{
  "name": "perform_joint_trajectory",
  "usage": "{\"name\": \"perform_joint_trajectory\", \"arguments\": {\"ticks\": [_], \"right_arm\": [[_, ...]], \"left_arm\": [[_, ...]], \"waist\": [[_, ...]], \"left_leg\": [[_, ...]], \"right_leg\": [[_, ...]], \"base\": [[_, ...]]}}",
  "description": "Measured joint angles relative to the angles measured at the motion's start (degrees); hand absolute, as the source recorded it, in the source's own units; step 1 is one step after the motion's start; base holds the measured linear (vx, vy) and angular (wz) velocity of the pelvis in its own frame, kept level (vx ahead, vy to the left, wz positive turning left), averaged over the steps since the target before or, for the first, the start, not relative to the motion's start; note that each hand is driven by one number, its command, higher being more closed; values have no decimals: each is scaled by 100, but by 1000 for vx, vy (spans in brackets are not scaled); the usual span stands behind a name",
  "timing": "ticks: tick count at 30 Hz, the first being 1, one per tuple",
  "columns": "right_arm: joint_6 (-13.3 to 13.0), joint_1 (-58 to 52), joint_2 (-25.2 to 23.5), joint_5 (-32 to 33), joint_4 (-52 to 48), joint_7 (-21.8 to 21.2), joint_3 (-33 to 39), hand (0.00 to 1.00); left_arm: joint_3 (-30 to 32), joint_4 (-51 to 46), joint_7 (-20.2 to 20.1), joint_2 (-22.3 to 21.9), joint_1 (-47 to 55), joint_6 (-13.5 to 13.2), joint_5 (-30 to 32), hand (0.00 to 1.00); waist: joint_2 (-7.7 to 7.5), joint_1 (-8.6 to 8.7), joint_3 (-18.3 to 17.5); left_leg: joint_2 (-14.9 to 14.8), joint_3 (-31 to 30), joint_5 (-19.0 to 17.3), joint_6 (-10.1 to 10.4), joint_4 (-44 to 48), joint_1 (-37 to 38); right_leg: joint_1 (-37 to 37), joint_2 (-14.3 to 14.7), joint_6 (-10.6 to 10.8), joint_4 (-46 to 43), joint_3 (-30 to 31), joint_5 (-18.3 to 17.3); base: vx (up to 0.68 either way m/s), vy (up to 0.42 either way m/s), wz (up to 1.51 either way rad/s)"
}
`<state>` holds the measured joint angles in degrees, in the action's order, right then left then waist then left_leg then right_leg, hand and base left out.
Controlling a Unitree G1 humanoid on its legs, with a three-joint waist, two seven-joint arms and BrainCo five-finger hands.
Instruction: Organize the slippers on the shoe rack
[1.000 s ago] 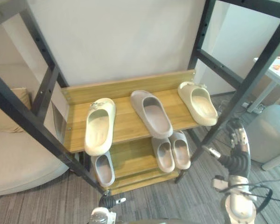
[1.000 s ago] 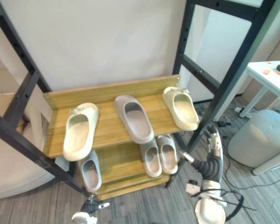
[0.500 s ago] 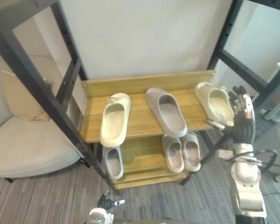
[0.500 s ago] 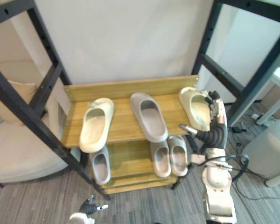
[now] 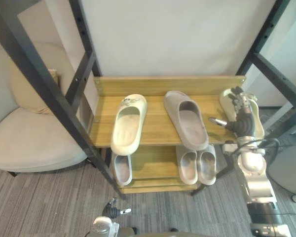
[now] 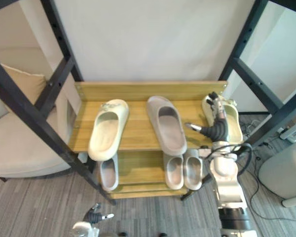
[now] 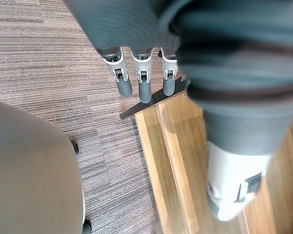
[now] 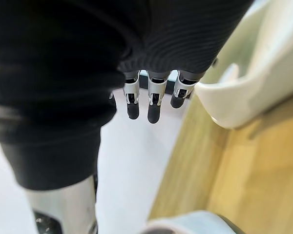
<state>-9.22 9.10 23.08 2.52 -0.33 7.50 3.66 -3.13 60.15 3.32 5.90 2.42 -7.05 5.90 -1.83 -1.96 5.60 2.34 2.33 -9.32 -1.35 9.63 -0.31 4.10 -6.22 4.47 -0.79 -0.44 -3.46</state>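
Left hand point(image 7: 141, 80) low by the shoe rack point(image 5: 155, 126) foot, fingers straight, holding nothing. Top shelf: cream slipper point(image 5: 129, 123), grey slipper point(image 5: 186, 120), second cream slipper point(image 6: 233, 124) at the far end. Right hand point(image 5: 240, 114) is over that last one, fingers straight, thumb out, nothing grasped (contact unclear). Lower shelf: small grey slipper point(image 5: 122, 169), then pale pair point(image 5: 197, 165).

Bare shelf point(image 5: 157, 126) between left cream slipper point(image 5: 128, 123) and grey slipper point(image 5: 187, 121); black frame posts point(image 5: 61, 111) crowd both ends.
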Motion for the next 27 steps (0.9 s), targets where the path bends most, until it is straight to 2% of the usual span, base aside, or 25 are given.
{"name": "perform_joint_trajectory", "arguments": {"ticks": [10, 19, 20, 24, 27], "right_arm": [[83, 734, 195, -1, 798, -62, -461, 0], [133, 1377, 236, 2, 1392, -74, -886, 0], [132, 1480, 237, 2, 1500, -83, -935, 100], [129, 1684, 410, 11, 1625, -147, -1182, 100], [134, 2012, 484, 15, 1896, -198, -1294, 100]], "left_arm": [[90, -3, 3, -9, -83, 0, -145, 0], [164, -63, 4, -15, -113, -4, -157, 0], [167, -67, 4, -17, -113, -3, -159, 0], [171, -65, 8, -17, -112, -1, -163, 0], [179, -68, 12, -11, -113, -2, -191, 0]], "waist": [[-36, -78, 159], [-40, -122, 300], [-38, -128, 302], [-31, -130, 310], [-38, -132, 330]], "left_leg": [[25, -201, 87, 16, -72, -75], [17, -301, 151, -9, -163, -74], [16, -303, 152, -11, -163, -74], [17, -302, 226, -23, -257, -59], [18, -308, 412, -13, -485, -48]], "right_leg": [[1, -8, -15, 43, -205, 7], [-8, 17, -122, 43, -228, 123], [-8, 17, -118, 44, -228, 142], [-11, 21, -135, 43, -226, 188], [-95, 21, -156, 43, -228, 238]], "base": [[-7, -22, 11], [-3, 3, 5], [0, 0, 0], [-8, 1, 0], [-60, -22, 1]]}}
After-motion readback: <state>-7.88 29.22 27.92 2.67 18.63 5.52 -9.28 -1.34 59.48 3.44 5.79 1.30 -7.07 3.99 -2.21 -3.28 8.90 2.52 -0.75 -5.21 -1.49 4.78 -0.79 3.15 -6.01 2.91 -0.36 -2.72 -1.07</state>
